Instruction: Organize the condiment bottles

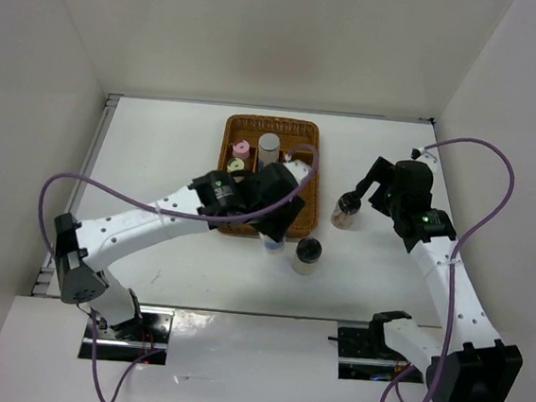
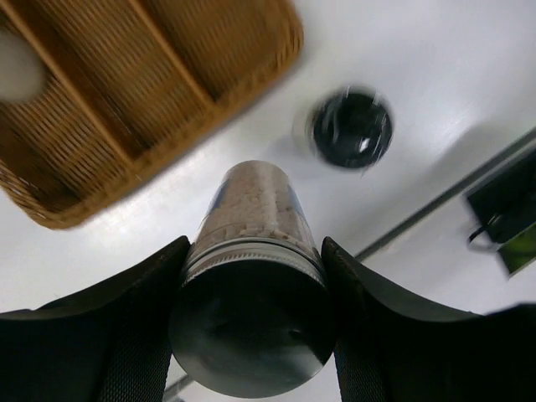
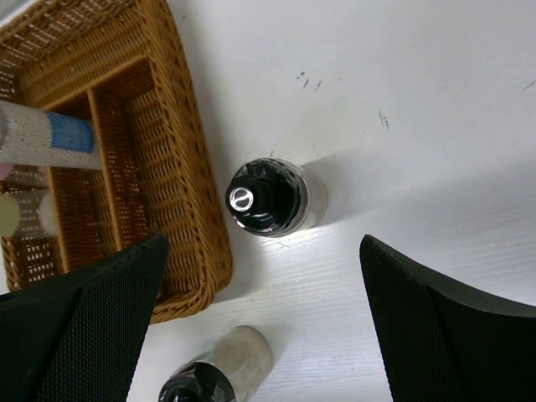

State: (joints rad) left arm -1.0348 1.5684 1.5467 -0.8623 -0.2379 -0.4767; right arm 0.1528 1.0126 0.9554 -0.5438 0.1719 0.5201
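Just off the near right corner of the tray (image 1: 257,120), the left hand (image 2: 255,251) is clamped on a jar (image 2: 251,201). Right of the tray, the right hand (image 3: 262,247) hangs with its fingers wide apart over a black-lidded jar (image 3: 268,197) on the table. Three more jars (image 1: 270,144) stand inside the tray.

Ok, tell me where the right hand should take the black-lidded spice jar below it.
Probably around the lid and neck of the black-lidded spice jar, coming straight down. It stands upright on the table, a round cylinder, and the open right hand hangs above it, a finger to either side. Mind the wicker tray close on one side.
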